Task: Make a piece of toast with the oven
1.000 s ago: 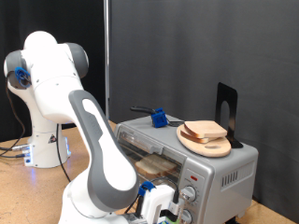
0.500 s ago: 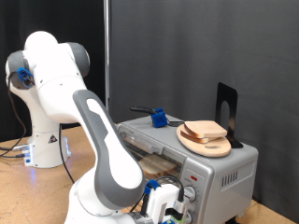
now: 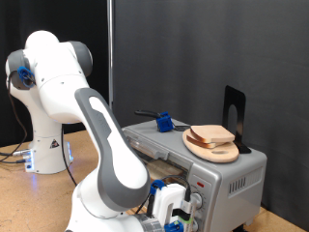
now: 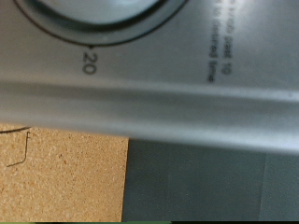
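Note:
The silver oven stands at the exterior view's lower right. Two pale bread slices with tan crusts lie stacked on a round wooden plate on top of the oven. A third tan slice shows partly at the oven's front opening, behind my arm. My gripper is low against the oven's knob panel; its fingers do not show clearly. The wrist view is filled by the oven's front panel, the rim of a dial and a "20" mark. No fingers show there.
A blue object with a black handle and an upright black stand are on the oven's top. The cork tabletop lies below the oven. My white arm's base stands at the exterior view's left, in front of a black curtain.
My arm's elbow has swung toward the exterior view's right and covers more of the oven's front. The gripper has shifted slightly higher by the knobs. The bread and plate have not moved.

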Motion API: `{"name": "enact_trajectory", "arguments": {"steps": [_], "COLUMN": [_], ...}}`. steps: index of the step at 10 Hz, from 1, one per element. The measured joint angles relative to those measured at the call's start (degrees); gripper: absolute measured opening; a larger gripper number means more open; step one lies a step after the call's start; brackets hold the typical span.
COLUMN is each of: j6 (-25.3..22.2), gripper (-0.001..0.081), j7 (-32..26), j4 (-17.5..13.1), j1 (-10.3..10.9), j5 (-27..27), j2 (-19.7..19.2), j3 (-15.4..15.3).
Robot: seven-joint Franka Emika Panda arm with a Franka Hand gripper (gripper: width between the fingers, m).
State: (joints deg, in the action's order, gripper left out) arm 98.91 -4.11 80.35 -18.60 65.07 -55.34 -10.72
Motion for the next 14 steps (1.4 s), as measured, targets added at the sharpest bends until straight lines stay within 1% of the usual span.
{"name": "enact_trajectory", "arguments": {"steps": [1, 4, 6, 12, 14], "j6": [0.83, 5.45, 7.45, 10.18, 10.66], "gripper": [0.0101, 0.0101, 0.0104, 0.0112, 0.0114], "j7": [-2.42, -11.74, -17.54, -32.64, -33.51], "j4": [0.84, 5.68, 7.78, 11.89, 12.47], "j1": [0.00, 0.02, 0.01, -0.20, -0.19], "j5": [0.56, 3.28, 4.89, 10.71, 11.28], "j2": [0.45, 3.51, 4.77, 6.58, 6.93], "j3": [-0.02, -0.23, -0.32, -0.38, -0.38]}}
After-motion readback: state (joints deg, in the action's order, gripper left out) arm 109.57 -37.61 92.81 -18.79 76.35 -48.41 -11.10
